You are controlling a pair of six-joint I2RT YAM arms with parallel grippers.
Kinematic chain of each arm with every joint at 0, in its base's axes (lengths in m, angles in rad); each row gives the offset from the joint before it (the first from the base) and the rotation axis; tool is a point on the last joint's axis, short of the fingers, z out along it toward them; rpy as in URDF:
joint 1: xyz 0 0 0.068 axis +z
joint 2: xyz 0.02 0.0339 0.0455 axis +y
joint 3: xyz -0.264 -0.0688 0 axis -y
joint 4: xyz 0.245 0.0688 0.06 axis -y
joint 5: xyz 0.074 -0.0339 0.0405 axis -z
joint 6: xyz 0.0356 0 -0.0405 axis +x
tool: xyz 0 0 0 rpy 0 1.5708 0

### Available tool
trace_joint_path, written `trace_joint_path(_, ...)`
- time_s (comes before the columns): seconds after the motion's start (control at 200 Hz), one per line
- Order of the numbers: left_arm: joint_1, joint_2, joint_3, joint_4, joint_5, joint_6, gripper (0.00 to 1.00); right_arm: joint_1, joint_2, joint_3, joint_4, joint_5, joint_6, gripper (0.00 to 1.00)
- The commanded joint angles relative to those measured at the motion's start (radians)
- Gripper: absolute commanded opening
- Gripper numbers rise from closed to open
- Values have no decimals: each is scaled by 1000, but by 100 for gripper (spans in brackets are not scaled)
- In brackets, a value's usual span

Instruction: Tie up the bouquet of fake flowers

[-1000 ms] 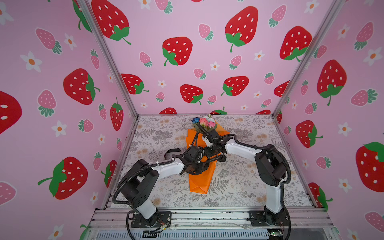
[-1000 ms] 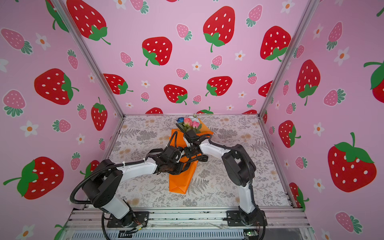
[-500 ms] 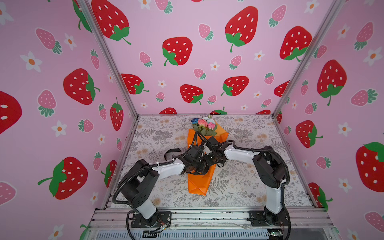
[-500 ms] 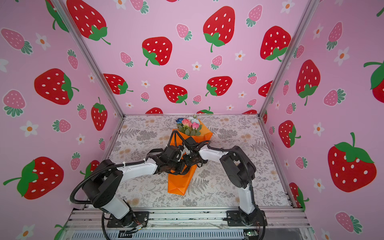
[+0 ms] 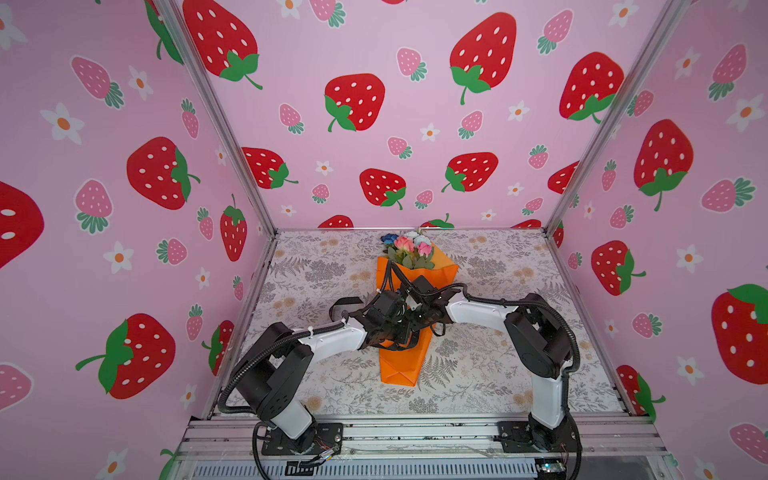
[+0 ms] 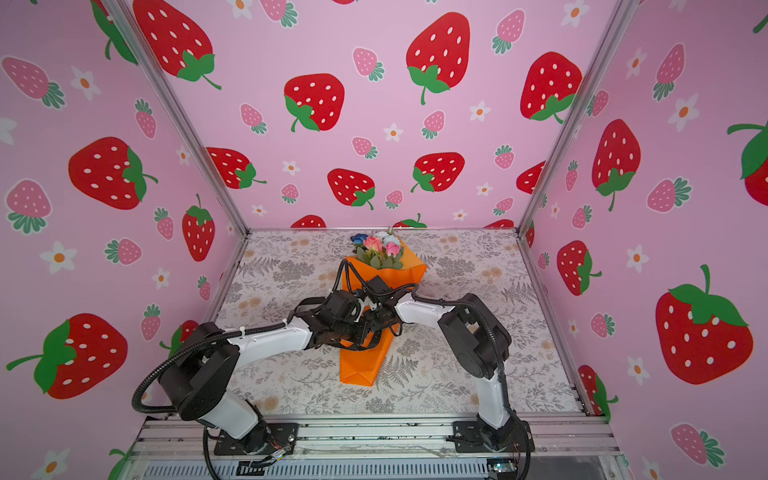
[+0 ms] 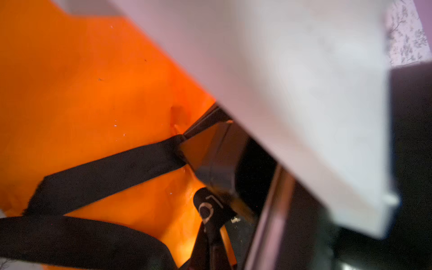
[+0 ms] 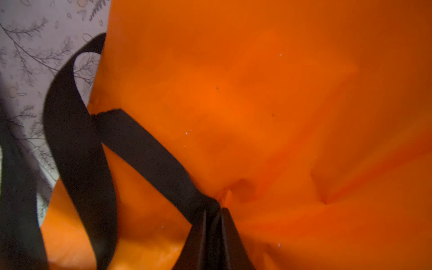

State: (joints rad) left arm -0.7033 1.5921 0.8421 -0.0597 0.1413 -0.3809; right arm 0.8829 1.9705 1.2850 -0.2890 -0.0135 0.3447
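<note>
The bouquet of fake flowers (image 5: 409,248) (image 6: 380,249) lies on the table in an orange paper wrap (image 5: 401,365) (image 6: 359,370), blooms toward the back wall. A black ribbon (image 8: 145,149) (image 7: 105,173) crosses the middle of the wrap. My left gripper (image 7: 208,231) (image 5: 401,336) is shut on a lettered strand of the ribbon. My right gripper (image 8: 216,211) (image 5: 417,320) is closing on another strand, pinched against the paper. The two grippers meet over the wrap's middle in both top views. The stems are hidden inside the paper.
A loose loop of ribbon (image 5: 347,301) (image 6: 309,301) sticks out to the left of the wrap, over the floral tablecloth (image 5: 498,374). Pink strawberry-print walls close in the back and both sides. A metal rail (image 5: 415,432) runs along the front.
My right gripper came down the wrap toward the left gripper and is closing on the ribbon. The left gripper stayed shut in place.
</note>
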Motion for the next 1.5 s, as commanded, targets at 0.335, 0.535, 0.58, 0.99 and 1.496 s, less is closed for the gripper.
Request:
trace_joint_path(0.335, 0, -148, -32, -113, -74, -112, 44, 6, -52, 21, -47, 88, 15, 0)
trace_joint_path(0.535, 10, -245, -56, -174, -167, -174, 57, 5, -63, 20, 13, 115, 44, 0)
trace_joint_path(0.58, 21, -258, -56, -211, -204, -207, 58, 5, -69, 18, 20, 121, 49, 0)
trace_joint_path(0.99, 200, -327, -148, -371, -335, -432, 80, 5, -127, -22, 168, 166, 71, 0)
trace_joint_path(1.496, 393, -132, -164, -217, -309, -473, 79, 4, -240, -65, 231, 164, 117, 0)
